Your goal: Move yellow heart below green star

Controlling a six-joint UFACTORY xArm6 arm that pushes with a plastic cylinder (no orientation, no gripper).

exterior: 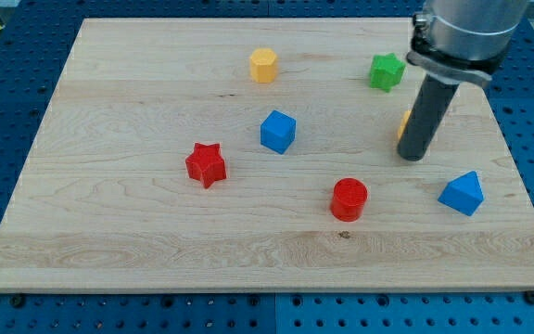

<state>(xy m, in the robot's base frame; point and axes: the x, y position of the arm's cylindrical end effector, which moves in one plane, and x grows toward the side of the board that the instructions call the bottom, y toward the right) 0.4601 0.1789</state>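
Red cylinder (349, 199), matte plastic, lies nearest on the pale wood-grain bench (156, 232). Yellow heart (404, 122) is a sliver behind my tip (413, 156), below the green star (387, 71); its orientation cannot be determined. No end effector: a bare rod, holding nothing.

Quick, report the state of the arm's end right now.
No jaws on this arm, only a rod. My tip holds nothing; it sits below the green star, against a mostly hidden yellow block on its left.
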